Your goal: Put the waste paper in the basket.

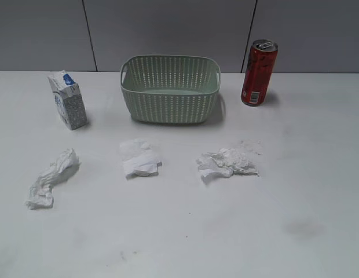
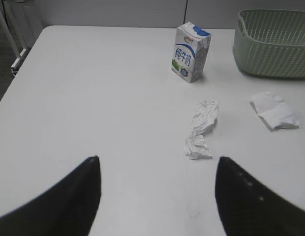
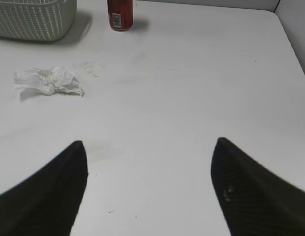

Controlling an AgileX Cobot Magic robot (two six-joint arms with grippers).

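Three white waste paper wads lie in a row on the white table: an elongated one at the left, a flatter one in the middle, a ragged one at the right. The pale green basket stands behind them, empty. In the left wrist view I see the elongated wad, the flatter wad and the basket. In the right wrist view I see the ragged wad and the basket. My left gripper and right gripper are open, empty, well short of the wads. Neither shows in the exterior view.
A white-and-blue carton stands left of the basket; it also shows in the left wrist view. A red can stands right of the basket; it also shows in the right wrist view. The table's left edge and right edge show.
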